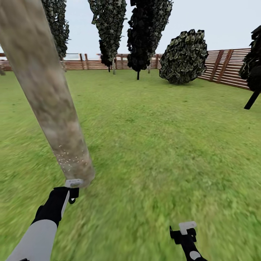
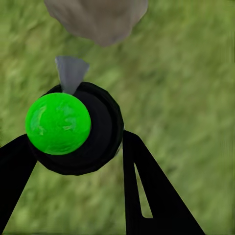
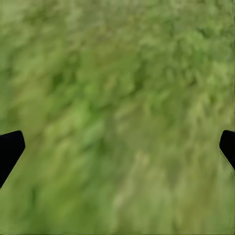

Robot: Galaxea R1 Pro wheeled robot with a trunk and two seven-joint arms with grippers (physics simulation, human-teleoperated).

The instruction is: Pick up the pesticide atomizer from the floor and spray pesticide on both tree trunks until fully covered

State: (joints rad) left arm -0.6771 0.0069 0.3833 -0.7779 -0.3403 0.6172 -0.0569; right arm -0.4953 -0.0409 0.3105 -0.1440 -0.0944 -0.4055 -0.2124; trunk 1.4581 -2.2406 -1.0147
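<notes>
The pesticide atomizer [image 2: 73, 129], green-capped, is held gripped in the left claw [image 1: 72, 188] with its nozzle aimed at the base of the tree trunk [image 1: 47, 94] just beyond it, while the right claw [image 1: 185, 232] is held open over the grass.

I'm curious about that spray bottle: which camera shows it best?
The left wrist view: the spray bottle, black with a green cap, sits between the left end effector's fingers, nozzle toward the tree trunk. The head view catches the left end effector's pale camera mount; the right wrist view shows grass.

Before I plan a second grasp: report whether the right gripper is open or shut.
Open. The right gripper has fingers wide apart at the wrist view's edges, only grass between them.
</notes>
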